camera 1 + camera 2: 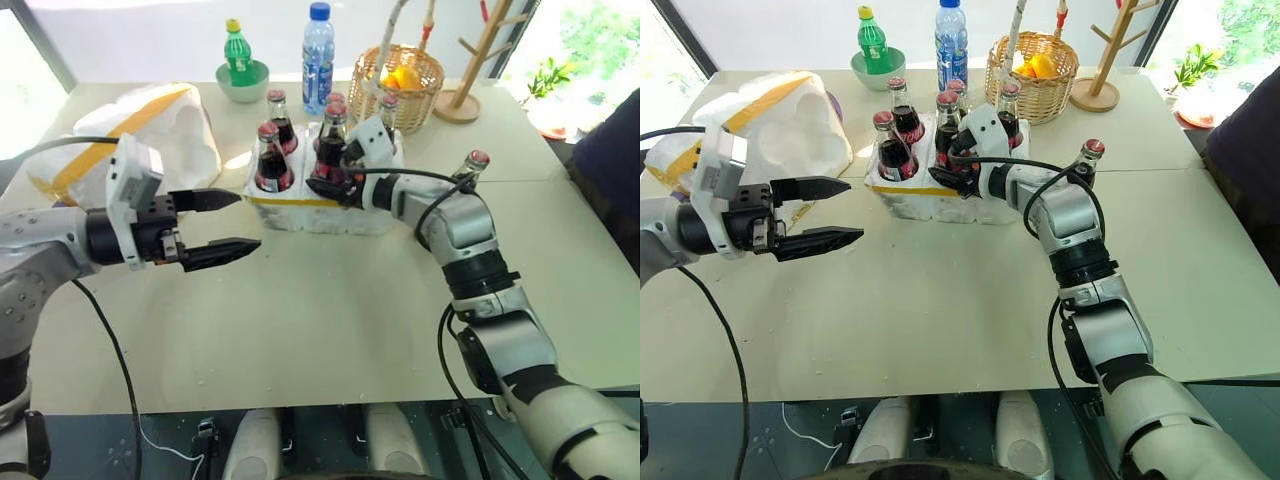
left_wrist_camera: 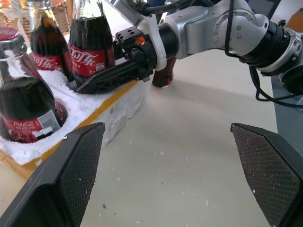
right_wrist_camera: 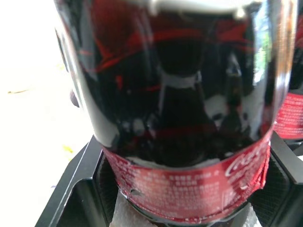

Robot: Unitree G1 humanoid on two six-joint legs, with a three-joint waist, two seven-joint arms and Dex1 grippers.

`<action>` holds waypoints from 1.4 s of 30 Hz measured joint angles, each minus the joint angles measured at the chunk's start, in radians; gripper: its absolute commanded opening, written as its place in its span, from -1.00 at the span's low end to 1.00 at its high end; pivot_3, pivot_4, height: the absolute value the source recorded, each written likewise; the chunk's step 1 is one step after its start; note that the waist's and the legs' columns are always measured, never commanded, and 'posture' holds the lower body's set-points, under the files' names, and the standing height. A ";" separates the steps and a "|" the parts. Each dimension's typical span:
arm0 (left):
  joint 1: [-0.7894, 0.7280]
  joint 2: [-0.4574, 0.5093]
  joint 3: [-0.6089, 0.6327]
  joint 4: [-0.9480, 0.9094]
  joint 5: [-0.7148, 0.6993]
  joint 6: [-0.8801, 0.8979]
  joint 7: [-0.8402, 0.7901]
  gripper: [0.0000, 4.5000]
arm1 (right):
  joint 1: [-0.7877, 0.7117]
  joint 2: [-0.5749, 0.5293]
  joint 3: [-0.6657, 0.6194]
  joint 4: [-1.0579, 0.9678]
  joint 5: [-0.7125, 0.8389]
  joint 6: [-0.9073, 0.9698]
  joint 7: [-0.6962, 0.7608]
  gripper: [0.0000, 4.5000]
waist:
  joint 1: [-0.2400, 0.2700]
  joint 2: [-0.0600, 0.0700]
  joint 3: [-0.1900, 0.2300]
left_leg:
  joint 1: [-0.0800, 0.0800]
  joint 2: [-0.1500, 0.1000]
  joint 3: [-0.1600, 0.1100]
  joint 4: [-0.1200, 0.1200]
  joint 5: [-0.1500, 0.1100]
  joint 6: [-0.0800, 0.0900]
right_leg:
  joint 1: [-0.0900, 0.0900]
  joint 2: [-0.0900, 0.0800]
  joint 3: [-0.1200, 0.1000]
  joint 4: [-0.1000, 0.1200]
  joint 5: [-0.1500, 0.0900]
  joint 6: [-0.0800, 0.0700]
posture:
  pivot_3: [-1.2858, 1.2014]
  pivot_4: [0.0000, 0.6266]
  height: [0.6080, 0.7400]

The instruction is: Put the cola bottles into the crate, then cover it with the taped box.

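Seating a cola bottle (image 1: 331,150) in the crate (image 1: 322,212) at upper centre, the right gripper (image 1: 345,176) is seen straddling it, grip uncertain; the last bottle (image 1: 470,168), right of centre, is to be fetched next, while the left gripper (image 1: 222,226) is held wide.

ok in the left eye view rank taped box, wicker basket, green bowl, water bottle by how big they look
1. taped box, clearly largest, though it also sits nearer the camera.
2. wicker basket.
3. and 4. water bottle and green bowl: the bottle is taller, the bowl wider; too close to rank.
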 measured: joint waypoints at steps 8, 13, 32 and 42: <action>-0.054 -0.002 -0.063 0.044 0.024 -0.025 -0.034 1.00 | 0.026 -0.071 -0.056 -0.127 0.009 0.113 -0.015 0.99 | 0.006 0.000 0.000 | -0.001 0.000 0.000 0.000 0.000 0.000 | 0.000 0.000 0.000 0.000 0.000 0.000 | 0.03 -0.52 1.00; -0.087 -0.007 -0.099 0.091 0.050 -0.055 -0.075 1.00 | 0.113 -0.244 -0.213 -0.481 0.176 0.421 0.015 0.99 | 0.025 0.000 0.000 | 0.000 0.000 0.000 0.000 0.000 0.000 | 0.000 0.000 0.000 -0.004 0.000 0.000 | 0.03 -0.52 1.00; -0.348 -0.140 -0.309 0.359 0.225 -0.178 -0.291 1.00 | 0.691 -0.348 -0.762 -1.063 0.652 0.916 -0.274 0.99 | 0.025 -0.001 -0.001 | 0.000 -0.001 0.000 0.001 -0.002 0.003 | 0.002 0.000 0.000 -0.005 0.000 0.000 | 0.03 -0.52 1.00; -0.346 -0.162 -0.316 0.322 0.230 -0.169 -0.299 1.00 | 0.703 -0.181 -0.605 -0.908 0.369 0.473 -0.396 0.99 | 0.022 -0.001 -0.001 | 0.001 -0.001 0.000 0.001 -0.002 0.003 | 0.002 0.000 0.002 -0.004 0.000 0.000 | 0.03 -0.52 1.00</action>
